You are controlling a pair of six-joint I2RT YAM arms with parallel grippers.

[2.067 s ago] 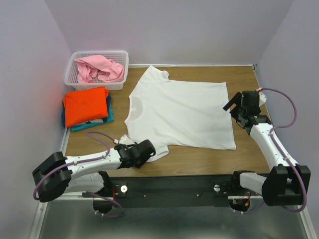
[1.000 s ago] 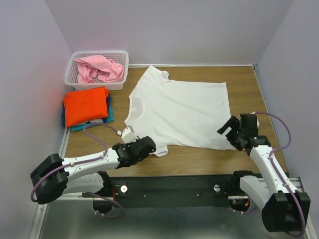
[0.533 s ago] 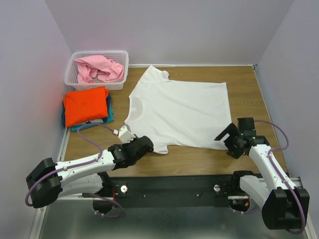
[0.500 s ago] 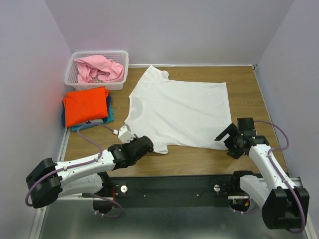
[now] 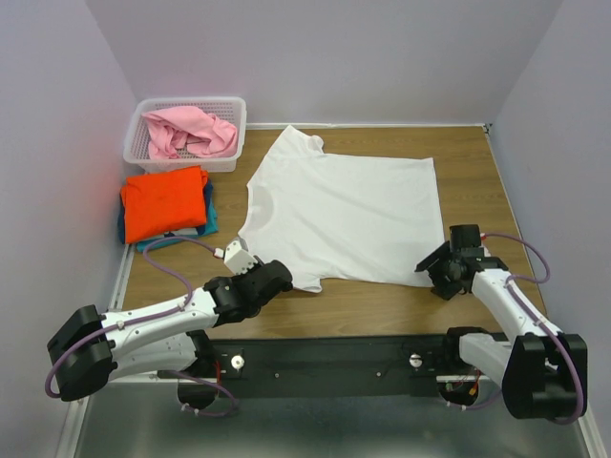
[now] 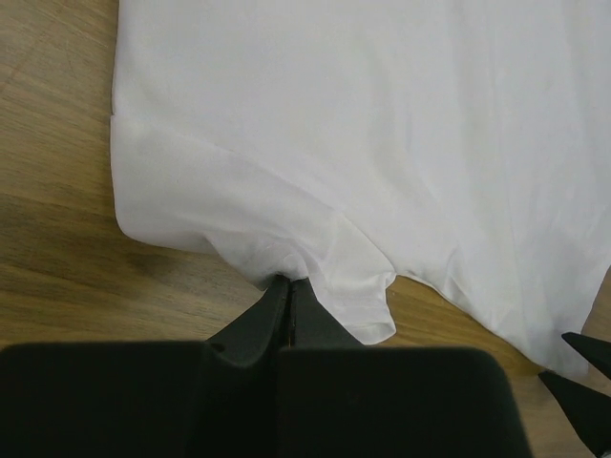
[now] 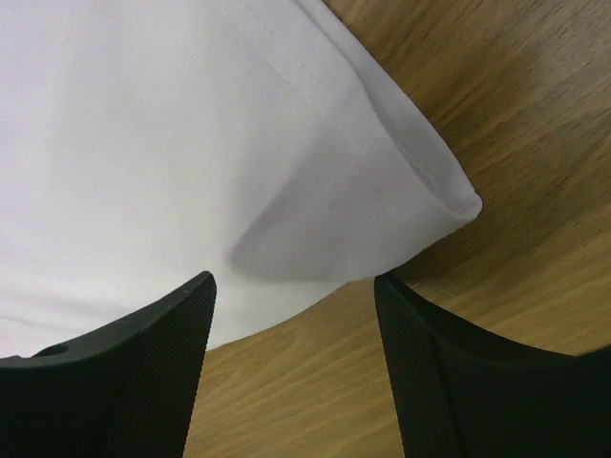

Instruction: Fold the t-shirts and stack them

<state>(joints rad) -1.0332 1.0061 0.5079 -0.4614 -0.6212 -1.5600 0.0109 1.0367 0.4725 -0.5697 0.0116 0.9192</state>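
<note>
We see the wooden worktop point(image 5: 477, 162) carrying the white t-shirt point(image 5: 344, 210), spread flat across its middle with the collar to the left and the hem to the right. At the far left stands the basket point(image 5: 186, 100) with the pink t-shirt point(image 5: 191, 129) crumpled inside. Just near of it, the folded orange t-shirt point(image 5: 164, 200) lies on the teal t-shirt point(image 5: 208, 221). The left end effector point(image 6: 286, 291) is pinched closed on the edge of the white t-shirt's near sleeve. The right end effector point(image 7: 291, 286) stands open, its fingers astride the near right hem corner.

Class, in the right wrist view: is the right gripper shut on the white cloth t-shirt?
No, the right gripper has its fingers wide apart, the white cloth t-shirt lying loose between them.
</note>
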